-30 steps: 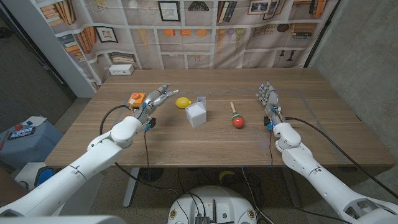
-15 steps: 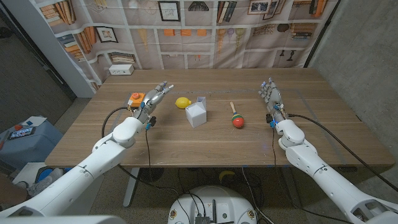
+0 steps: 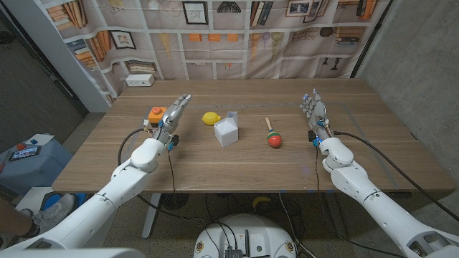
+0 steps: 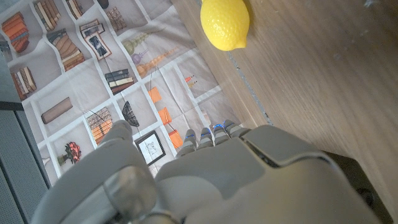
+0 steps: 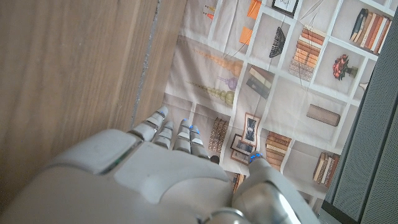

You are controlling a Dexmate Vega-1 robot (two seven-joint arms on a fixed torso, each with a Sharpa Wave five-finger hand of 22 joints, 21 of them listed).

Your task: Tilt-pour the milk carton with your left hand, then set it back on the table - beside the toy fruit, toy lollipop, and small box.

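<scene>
Left hand point(image 3: 172, 115) reaches out over the wooden surface point(image 3: 215, 161) with its fingers stretched forward and apart, holding nothing; it sits just beside a small orange and white object point(image 3: 155, 113) on its outer side, and I cannot tell what that object is. A yellow toy lemon point(image 3: 210, 118) lies near the hand's fingertips, toward the middle of the surface, and it also shows in the left wrist view point(image 4: 225, 23) ahead of the hand point(image 4: 249, 180). The white milk carton point(image 3: 226, 131) stands upright just beside the lemon, apart from both hands. A toy lollipop point(image 3: 273, 136) with a red head lies further toward the right side. The right hand point(image 3: 313, 115) waits near the right edge, fingers extended and released, grasping nothing. A small white box point(image 3: 140, 79) sits at the far left corner.
</scene>
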